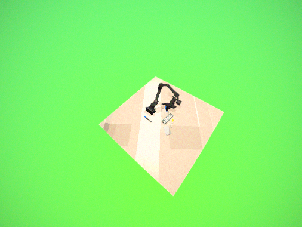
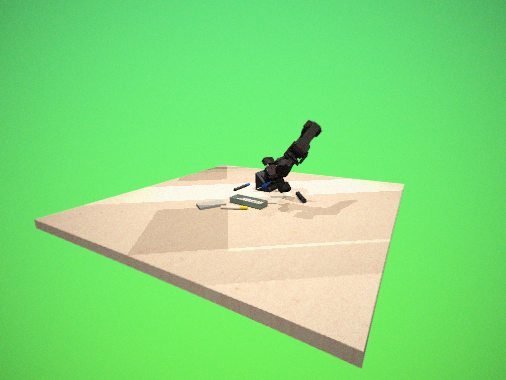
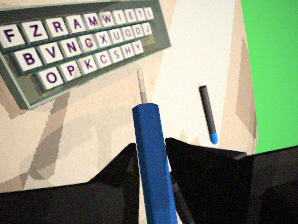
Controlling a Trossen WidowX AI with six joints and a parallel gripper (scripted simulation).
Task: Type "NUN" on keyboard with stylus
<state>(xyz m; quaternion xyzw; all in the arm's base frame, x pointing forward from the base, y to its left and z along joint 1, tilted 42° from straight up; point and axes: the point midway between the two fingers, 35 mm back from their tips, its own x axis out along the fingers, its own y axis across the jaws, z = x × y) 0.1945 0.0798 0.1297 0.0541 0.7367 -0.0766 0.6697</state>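
Observation:
The keyboard (image 1: 168,119) (image 2: 248,203) (image 3: 161,37) is a grey-green tray with white lettered keys. In the wrist view the N key (image 3: 71,47) is in the middle row, as is the U key (image 3: 116,36). My gripper (image 1: 166,108) (image 2: 270,185) (image 3: 151,147) is shut on the blue stylus (image 1: 166,109) (image 2: 264,185) (image 3: 150,130). The stylus's thin pale tip points forward and appears just outside the keyboard's edge, near the Y key (image 3: 138,47). It touches no key. Its exact height is hard to tell.
A black marker with a blue end (image 1: 147,119) (image 2: 242,187) (image 3: 207,112) lies near the arm's base (image 1: 150,110). A white pen with a yellow end (image 1: 172,120) (image 2: 243,207) lies beside the keyboard. A flat grey block (image 1: 168,131) (image 2: 211,205) lies beyond them.

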